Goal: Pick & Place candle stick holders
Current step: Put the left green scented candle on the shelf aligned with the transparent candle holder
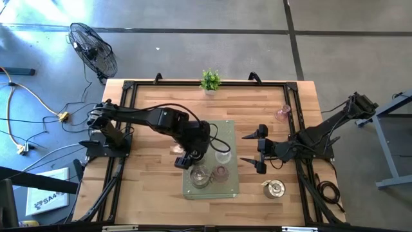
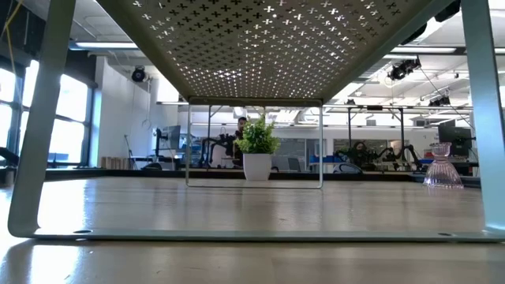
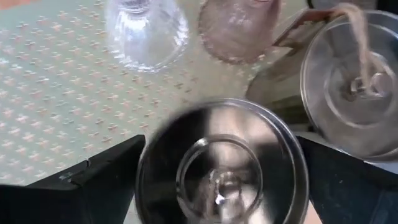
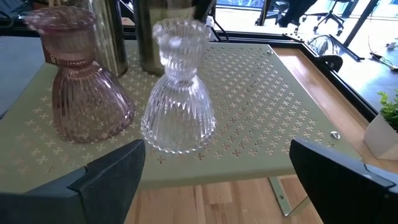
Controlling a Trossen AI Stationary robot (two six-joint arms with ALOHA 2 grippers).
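Observation:
A green perforated tray (image 1: 228, 129) stands on legs mid-table. On it are a clear glass holder (image 1: 223, 154), a pink glass holder (image 1: 221, 173) and two silver holders (image 1: 199, 175). My left gripper (image 1: 188, 158) hangs over the tray, open. In its wrist view its fingers stand on either side of one silver holder's round base (image 3: 224, 165); I cannot tell whether they touch it. My right gripper (image 1: 260, 149) is open and empty, just off the tray's right edge, facing the clear holder (image 4: 180, 93) and the pink holder (image 4: 84, 87). Another silver holder (image 1: 273, 188) and another pink holder (image 1: 283, 114) stand on the table.
A small potted plant (image 1: 210, 80) stands at the table's far edge and also shows in the low view (image 2: 258, 150). The tray's thin legs (image 2: 31, 158) leave a gap beneath it. Bare wood lies between the tray and the near right edge.

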